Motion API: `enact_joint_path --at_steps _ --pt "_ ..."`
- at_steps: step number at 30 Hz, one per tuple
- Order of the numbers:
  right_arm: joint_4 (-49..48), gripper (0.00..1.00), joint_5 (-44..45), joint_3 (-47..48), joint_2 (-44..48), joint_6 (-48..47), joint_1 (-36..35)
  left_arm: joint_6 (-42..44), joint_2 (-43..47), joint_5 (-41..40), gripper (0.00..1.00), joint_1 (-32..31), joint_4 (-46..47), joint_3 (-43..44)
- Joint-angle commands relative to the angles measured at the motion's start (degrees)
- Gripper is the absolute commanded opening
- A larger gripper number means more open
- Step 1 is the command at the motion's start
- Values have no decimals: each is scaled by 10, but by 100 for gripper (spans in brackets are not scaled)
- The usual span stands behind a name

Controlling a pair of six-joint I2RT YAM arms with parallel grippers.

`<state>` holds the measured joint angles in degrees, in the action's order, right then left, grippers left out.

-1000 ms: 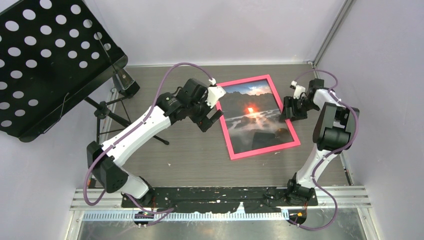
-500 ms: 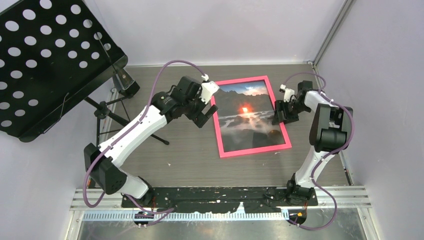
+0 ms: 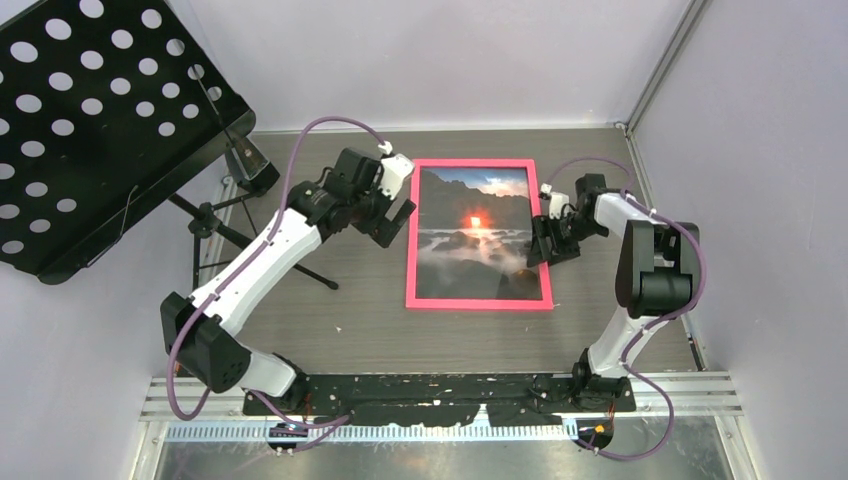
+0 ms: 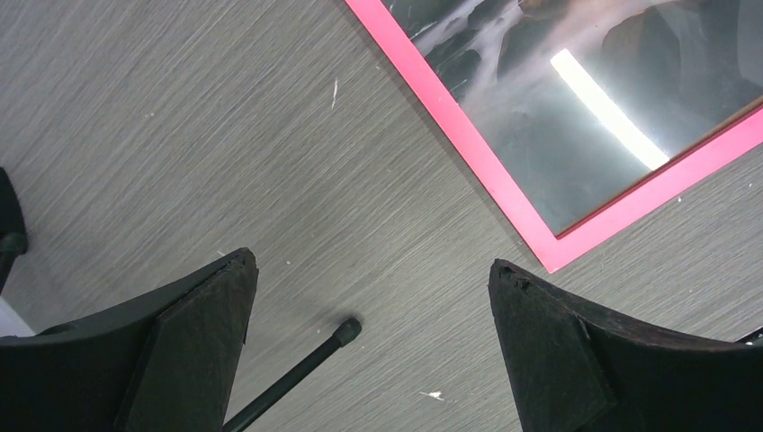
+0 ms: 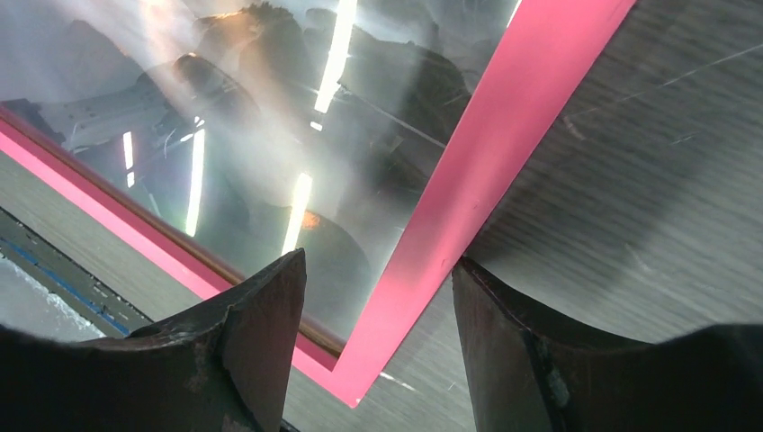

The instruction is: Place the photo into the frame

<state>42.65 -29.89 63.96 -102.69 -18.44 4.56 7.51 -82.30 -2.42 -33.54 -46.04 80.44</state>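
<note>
Wide grey tabletop [image 3: 370, 320], black perforated stand [image 3: 90, 120] off on the left, and the pink frame [image 3: 480, 303] lies flat in the middle, square to the tabletop edges. Its long axis runs straight away from the arm bases. Inside the rails sits the photo [image 3: 475, 235], picture side up, with sky at the far end and rocks and mist at the near end, so it looks seated. Over on the right rail, the right end effector [image 5: 376, 270] stands partly spread astride the pink strip, one finger over the glazing and one over bare wood, with nothing clamped. This reads as a final nudge to line the frame up. The way to do it well is to press low on the rail, not the glossy face, then lift straight off so nothing skews. The left end effector [image 4: 369, 279] is spread wide and empty, hovering over the tabletop just left of the frame.
</note>
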Motion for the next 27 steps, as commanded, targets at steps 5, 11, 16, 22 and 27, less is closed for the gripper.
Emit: enact_joint_path --at_steps 5,11,16,22,27 --pt "1 68 -3 1 92 25 -4 -18 31 3 99 16 32 -21" --pt "-59 74 39 -10 188 45 -4 -42 44 16 99 39 60 -48" --pt "-117 79 104 -44 291 54 -4 -60 79 22 99 65 121 -102" --pt "-176 87 174 -94 418 51 -4 -65 128 6 99 82 206 -175" --pt "-172 94 209 -112 492 56 -4 -72 172 8 99 98 245 -212"
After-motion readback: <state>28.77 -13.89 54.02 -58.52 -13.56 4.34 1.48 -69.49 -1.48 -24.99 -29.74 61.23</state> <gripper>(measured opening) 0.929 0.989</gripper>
